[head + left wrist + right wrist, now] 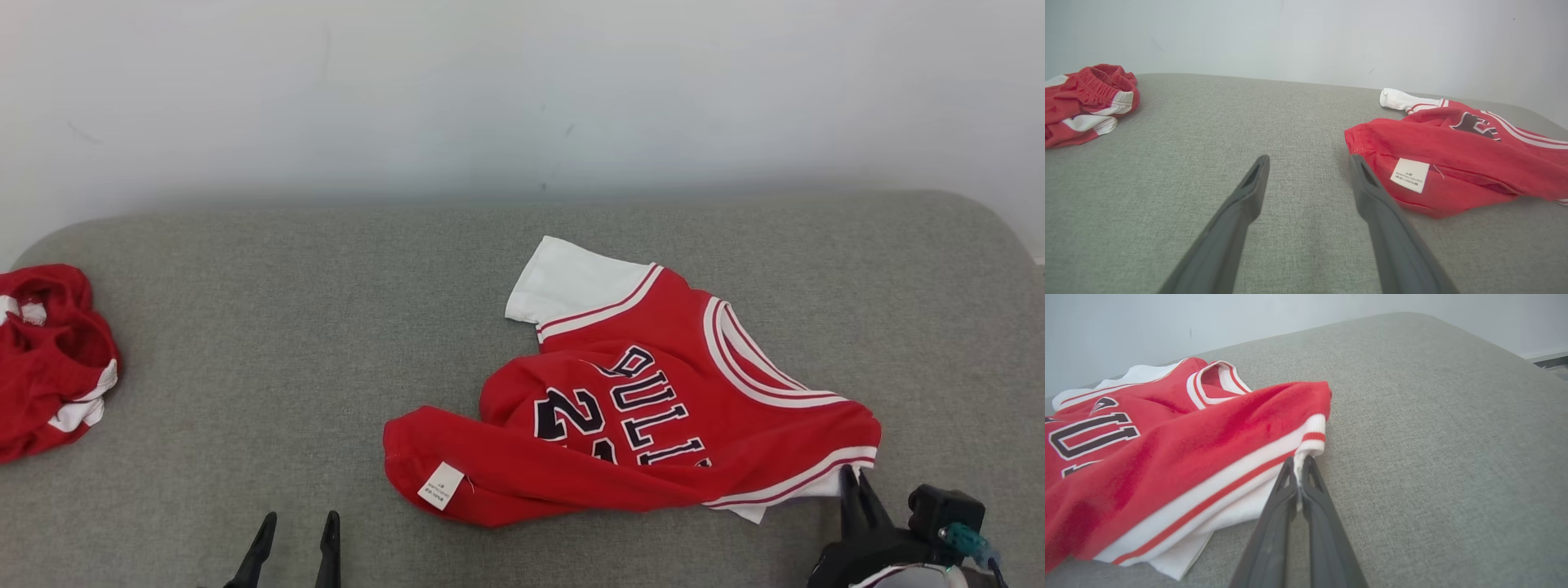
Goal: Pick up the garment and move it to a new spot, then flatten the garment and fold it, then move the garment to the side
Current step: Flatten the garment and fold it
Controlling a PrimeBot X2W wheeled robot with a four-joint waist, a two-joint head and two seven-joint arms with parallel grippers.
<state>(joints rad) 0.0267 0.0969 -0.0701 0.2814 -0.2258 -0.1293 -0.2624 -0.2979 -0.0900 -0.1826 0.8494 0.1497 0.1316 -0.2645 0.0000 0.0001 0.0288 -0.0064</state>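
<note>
**Head view.** Item: red jersey (653,408), crumpled, on the grey worktop (245,327), right of centre. Its long axis runs roughly 9 to 3 o'clock, with a white sleeve (571,282) toward 11. The right gripper (855,482) sits at the jersey's 4 o'clock corner. The left gripper (300,523) sits off its 8 o'clock end, apart from the cloth. A second red garment (49,351) lies at the 9 o'clock edge, well apart.

**Left wrist view.** Fingers spread, nothing between them. The jersey's hem with its care label (1410,174) lies at 2 o'clock, just beside one finger.

**Right wrist view.** Fingers pressed together, pinching the white striped trim (1312,443) at their tips. The jersey's body spreads away toward 10 o'clock.

**Assessment.** The right arm is the nearer one and has the hold. Lifted from this corner, the cloth would likely trail toward 9.
</note>
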